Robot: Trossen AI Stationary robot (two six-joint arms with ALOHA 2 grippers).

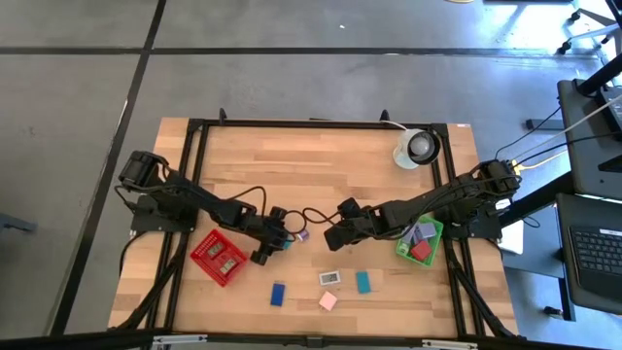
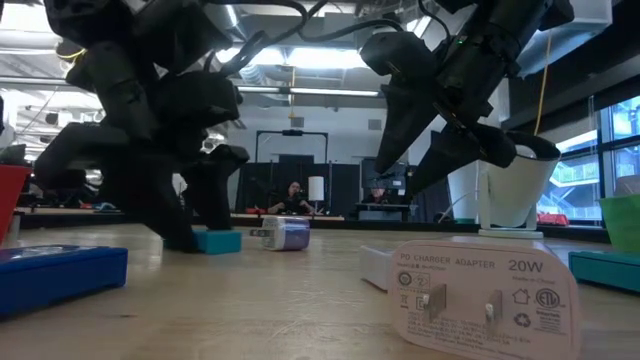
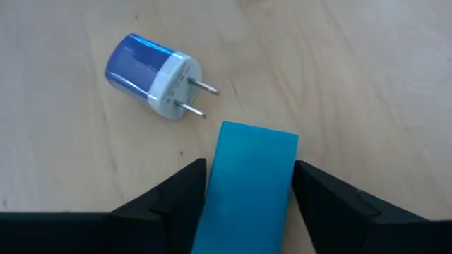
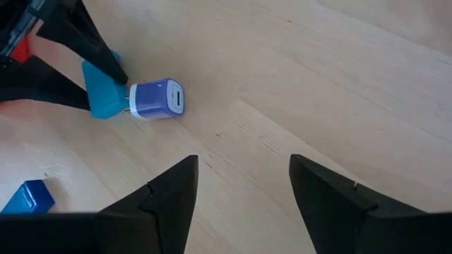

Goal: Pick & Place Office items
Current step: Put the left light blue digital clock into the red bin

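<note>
A teal block (image 3: 247,187) lies flat on the wooden table left of centre, with my left gripper (image 3: 248,169) shut on it; it also shows at table height (image 2: 217,240). Just beyond it a blue-and-white plug adapter (image 3: 154,74) lies on its side, prongs toward the block. My right gripper (image 4: 244,176) hangs open above bare wood right of the plug (image 4: 157,99), nothing between its fingers. Near the front edge lie a blue block (image 1: 278,294), a small white digital display, a pink block (image 1: 328,301) and a second teal block (image 1: 362,282). My left gripper pinches the teal block's two long sides (image 3: 212,183) between its two fingers, at the end nearer the gripper. The fingers slant down from the table's left side and lie along the block. The block lies flat on the table.
A red basket (image 1: 219,257) stands beside my left arm and a green basket (image 1: 420,240) with several pieces beside my right arm. A white round object with a dark centre (image 1: 416,148) sits at the far right. Bare wood lies at the table's far half.
</note>
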